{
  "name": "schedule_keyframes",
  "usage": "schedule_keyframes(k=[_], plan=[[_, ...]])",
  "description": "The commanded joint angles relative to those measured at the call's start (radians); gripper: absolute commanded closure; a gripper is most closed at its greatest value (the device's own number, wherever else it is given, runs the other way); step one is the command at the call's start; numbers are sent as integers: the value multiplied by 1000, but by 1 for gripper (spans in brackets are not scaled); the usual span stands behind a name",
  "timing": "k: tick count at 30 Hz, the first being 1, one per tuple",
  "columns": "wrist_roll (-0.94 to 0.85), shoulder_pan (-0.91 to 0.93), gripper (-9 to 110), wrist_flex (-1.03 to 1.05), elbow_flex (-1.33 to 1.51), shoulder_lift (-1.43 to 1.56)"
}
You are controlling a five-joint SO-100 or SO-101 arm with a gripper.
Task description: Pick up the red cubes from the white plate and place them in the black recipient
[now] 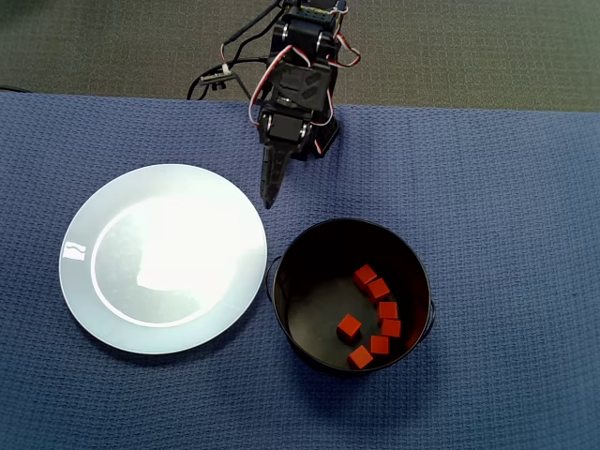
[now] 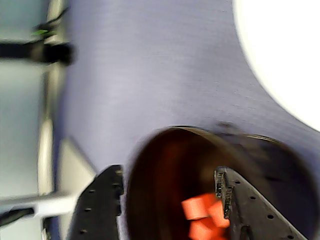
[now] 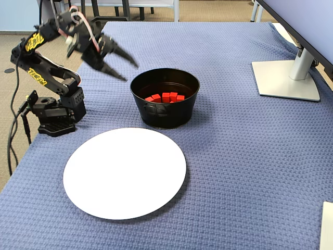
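the gripper [image 3: 126,72] hangs open and empty at ten o'clock of the black recipient [image 3: 165,115]; the red cubes [image 1: 373,314] lie inside it, the white plate [image 1: 94,309] bare.

Office: monitor stand [image 3: 287,73] on blue-clothed desk [image 3: 234,146]

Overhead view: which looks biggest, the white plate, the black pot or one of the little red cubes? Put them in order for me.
1. The white plate, widest of the three.
2. The black pot, somewhat narrower across, though its raised rim sits nearer the camera.
3. A single red cube, tiny beside both.
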Motion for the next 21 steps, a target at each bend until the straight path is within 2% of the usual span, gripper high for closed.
schedule_keyframes(k=[1,8,21], plan=[[81,-12,89,38,129,112],[150,-121,89,133,397,333],[160,-147,92,48,667,359]])
